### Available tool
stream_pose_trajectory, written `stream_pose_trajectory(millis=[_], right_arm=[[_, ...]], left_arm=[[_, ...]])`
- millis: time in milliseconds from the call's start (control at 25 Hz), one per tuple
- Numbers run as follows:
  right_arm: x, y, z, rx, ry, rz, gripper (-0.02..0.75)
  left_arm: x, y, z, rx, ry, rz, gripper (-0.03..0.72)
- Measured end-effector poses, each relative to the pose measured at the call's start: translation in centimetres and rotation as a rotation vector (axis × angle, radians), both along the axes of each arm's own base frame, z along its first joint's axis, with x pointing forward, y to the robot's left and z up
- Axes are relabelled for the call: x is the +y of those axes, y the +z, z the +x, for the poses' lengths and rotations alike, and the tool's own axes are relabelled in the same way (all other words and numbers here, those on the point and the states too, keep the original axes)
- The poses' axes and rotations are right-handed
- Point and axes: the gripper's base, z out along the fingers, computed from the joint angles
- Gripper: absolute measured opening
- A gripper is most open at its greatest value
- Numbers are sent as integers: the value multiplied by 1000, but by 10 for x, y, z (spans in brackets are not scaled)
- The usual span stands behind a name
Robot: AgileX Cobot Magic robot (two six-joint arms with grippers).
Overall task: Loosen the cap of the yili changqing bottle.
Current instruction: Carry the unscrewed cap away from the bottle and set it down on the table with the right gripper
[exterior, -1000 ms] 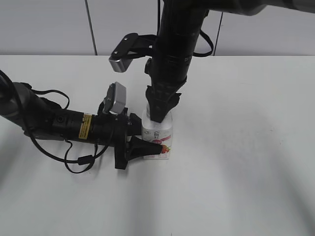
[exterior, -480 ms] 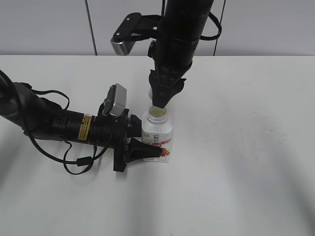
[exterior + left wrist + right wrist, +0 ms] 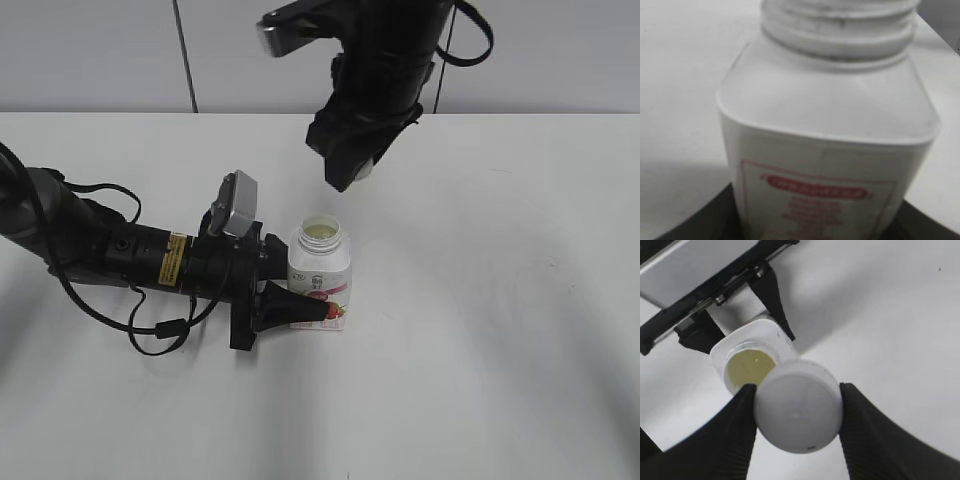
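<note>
The yili changqing bottle [image 3: 320,270] stands upright on the white table, its neck open with a pale seal showing. It fills the left wrist view [image 3: 825,150] and shows from above in the right wrist view [image 3: 747,365]. My left gripper [image 3: 300,305] is shut on the bottle's lower body from the left. My right gripper [image 3: 350,172] is shut on the white cap [image 3: 799,407] and holds it in the air above and slightly right of the bottle. In the exterior view the cap [image 3: 364,170] only peeks out at the fingers.
The white table [image 3: 500,300] stretches to the right and front. My left arm with its cable [image 3: 150,330] lies across the table's left side. A grey wall stands behind the far edge.
My right gripper has lifted the cap off the bottle's neck and risen up and to the right. The bottle and my left gripper have stayed in place.
</note>
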Motion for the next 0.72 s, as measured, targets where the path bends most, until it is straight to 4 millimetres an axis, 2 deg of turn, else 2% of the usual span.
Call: stream_pose_trajectory(millis=[80,200,400,600,720], right_arm=[[-12,0,9,17,-107,9,396],[-43,-3,27,43,-275,17,396],[-108,-37,45,98,-536,8,396],[-172,-66,32,147,-760,55,396],[-200,-79,19,160,-855,68,396]], left_arm=[[0,0,0,0,-2,1,373],[0,0,0,0,-2,1,373],[0,0,0,0,-5,0,373],[0,0,-1,0,-6,-1,373],[0,0,-1,0,-6,-1,373]])
